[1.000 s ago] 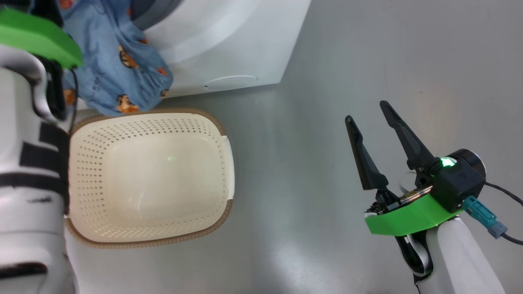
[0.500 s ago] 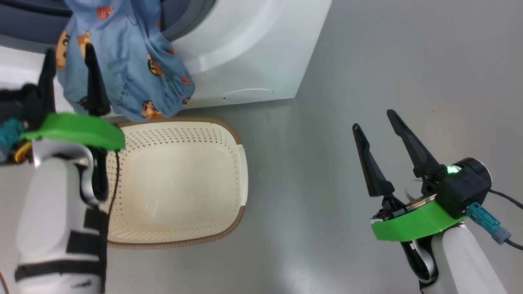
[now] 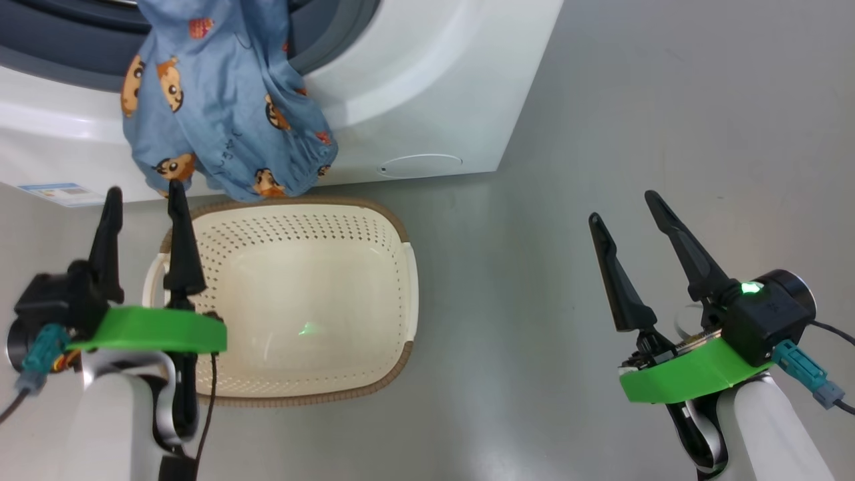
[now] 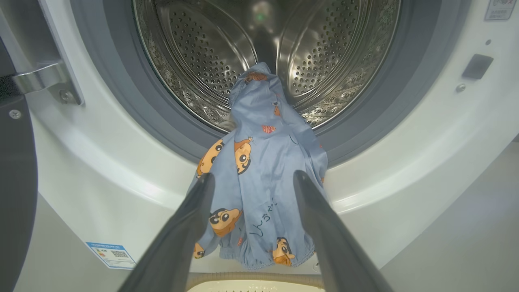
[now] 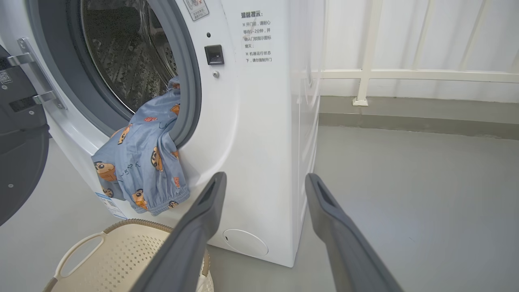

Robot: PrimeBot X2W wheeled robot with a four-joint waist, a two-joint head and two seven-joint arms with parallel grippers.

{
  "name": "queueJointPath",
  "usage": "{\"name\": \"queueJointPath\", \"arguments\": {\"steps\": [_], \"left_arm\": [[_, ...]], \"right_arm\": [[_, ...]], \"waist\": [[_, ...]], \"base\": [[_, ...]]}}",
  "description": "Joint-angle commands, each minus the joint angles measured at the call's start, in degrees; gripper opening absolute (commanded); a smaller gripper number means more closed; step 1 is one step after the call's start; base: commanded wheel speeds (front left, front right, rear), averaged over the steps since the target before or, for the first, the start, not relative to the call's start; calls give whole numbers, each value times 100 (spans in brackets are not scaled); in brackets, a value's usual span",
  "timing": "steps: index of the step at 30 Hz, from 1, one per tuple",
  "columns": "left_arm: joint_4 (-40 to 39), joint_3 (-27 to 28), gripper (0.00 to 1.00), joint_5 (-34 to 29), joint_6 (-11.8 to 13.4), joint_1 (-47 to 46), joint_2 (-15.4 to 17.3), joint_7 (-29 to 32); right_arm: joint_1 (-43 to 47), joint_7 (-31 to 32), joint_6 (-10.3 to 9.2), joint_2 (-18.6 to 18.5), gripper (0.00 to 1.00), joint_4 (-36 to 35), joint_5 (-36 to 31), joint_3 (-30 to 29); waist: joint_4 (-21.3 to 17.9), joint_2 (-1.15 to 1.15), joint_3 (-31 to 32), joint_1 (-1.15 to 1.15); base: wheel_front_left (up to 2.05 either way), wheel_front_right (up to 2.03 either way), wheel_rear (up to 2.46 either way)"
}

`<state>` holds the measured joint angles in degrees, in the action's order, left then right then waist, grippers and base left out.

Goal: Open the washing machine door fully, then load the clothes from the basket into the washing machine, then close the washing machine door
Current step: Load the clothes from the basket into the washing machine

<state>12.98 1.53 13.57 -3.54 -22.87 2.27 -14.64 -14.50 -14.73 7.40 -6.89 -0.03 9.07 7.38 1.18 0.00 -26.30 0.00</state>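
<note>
The cartoon-print garment (image 4: 259,174) hangs over the grey seal (image 4: 170,129) at six o'clock of the drum (image 4: 194,52); shutting the door (image 5: 20,162) now would pinch it. The left pincer (image 3: 145,190) and right pincer (image 3: 621,206) gape wide, empty.

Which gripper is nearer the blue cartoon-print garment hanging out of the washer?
The left gripper: its open dark fingers point at the light-blue cartoon-print garment draped over the rim of the white washing machine. The right gripper stands apart over grey floor.
</note>
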Motion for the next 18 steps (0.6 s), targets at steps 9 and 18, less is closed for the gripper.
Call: {"name": "queueJointPath", "arguments": {"steps": [9, 18], "left_arm": [[-715, 291, 100, -47, 80, 746, 72, -36], [-1105, 414, 100, 24, 129, 1290, 63, -36]], "right_arm": [[173, -27, 9, -21, 100, -143, -34, 90], [284, -27, 9, -18, 100, -150, -27, 35]], "waist": [[93, 0, 121, 0], [114, 0, 207, 0]], "base": [[0, 0, 0], [0, 0, 0]]}}
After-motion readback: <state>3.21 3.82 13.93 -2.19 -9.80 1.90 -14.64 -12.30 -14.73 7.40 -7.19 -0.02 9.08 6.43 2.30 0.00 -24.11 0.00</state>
